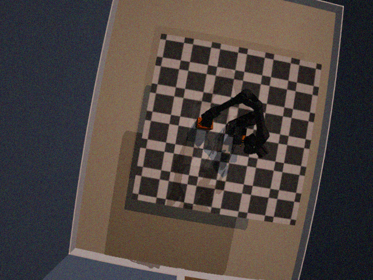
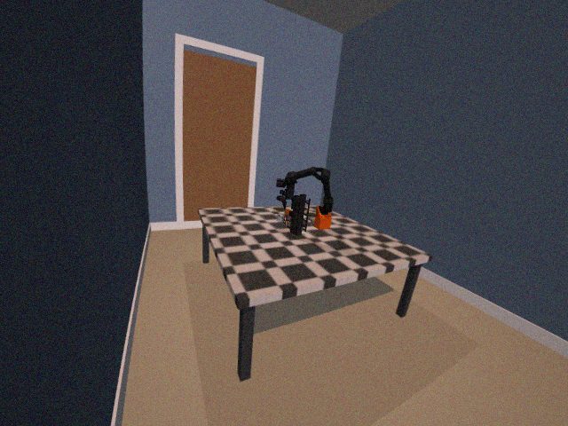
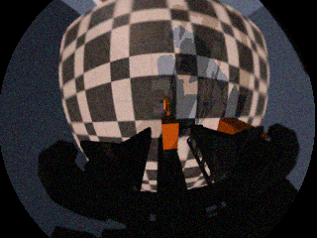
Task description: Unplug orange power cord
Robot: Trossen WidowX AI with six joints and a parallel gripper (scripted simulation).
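We see the tool point(image 3: 170, 149) with its fingers apart, gripping nothing; the orange plug point(image 3: 170, 134) sits in the gap between them, whether touching we cannot tell. The dark power strip point(image 2: 298, 214) stands upright on the checkered surface point(image 2: 320, 270), partly masking the arm's lower end from the exterior view. The arm's orange base point(image 2: 322, 220) stands just beside the strip. The cord is too small to trace. Around: tan floor point(image 2: 320, 366), blue walls point(image 2: 436, 138), a brown door point(image 2: 217, 132) with white trim.
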